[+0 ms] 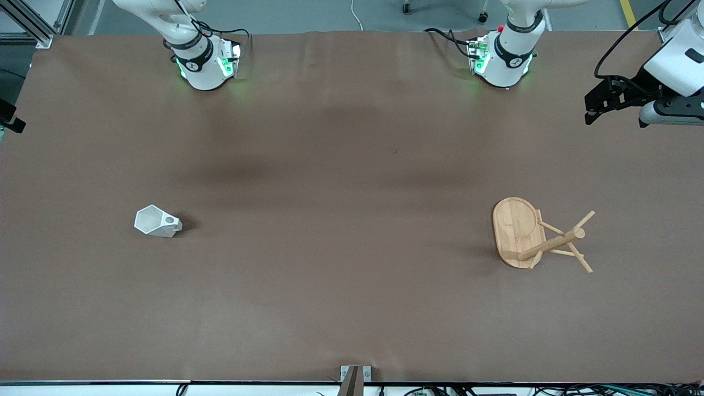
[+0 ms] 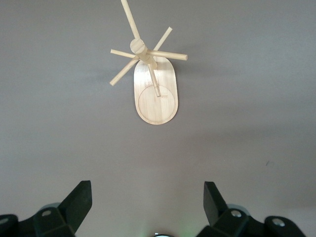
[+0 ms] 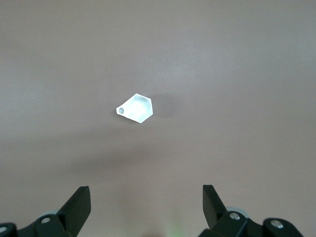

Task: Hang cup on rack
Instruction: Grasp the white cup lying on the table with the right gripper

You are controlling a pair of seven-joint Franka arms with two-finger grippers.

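Here, a broad table [image 1: 341, 181] covered in matte brown sheeting, faintly creased, fills the front view; a strip of grey floor shows along its edge by the robot bases, with a yellow line and some caster wheels, and black cables trail from both bases.

The left gripper [image 2: 148, 197] hangs high over the table at the left arm's end. Its two black fingers [image 2: 79, 202] stand wide apart with nothing between them. Well apart from it, below on the table, stands the rack [image 1: 536, 234]: pale bamboo, with a flat oval base marked by a routed ring, a round central post, and thin straight pegs angling out from the post near its top. The wood is smooth and light, with fine grain.

The right gripper [image 3: 146, 200] shows only in part at the left edge of the front view; its own wrist view shows it up over the table toward the right arm's end, fingers [image 3: 79, 202] spread wide and holding nothing. The cup [image 1: 158, 221] sits on the brown surface well below it, clear of the fingers. The cup is small, white and faceted, with flat angular sides, a polygonal rim and a handle tab pierced by a round hole. It casts a short dark shadow on the sheeting.

The cup and the rack lie well apart, near opposite ends of the table.
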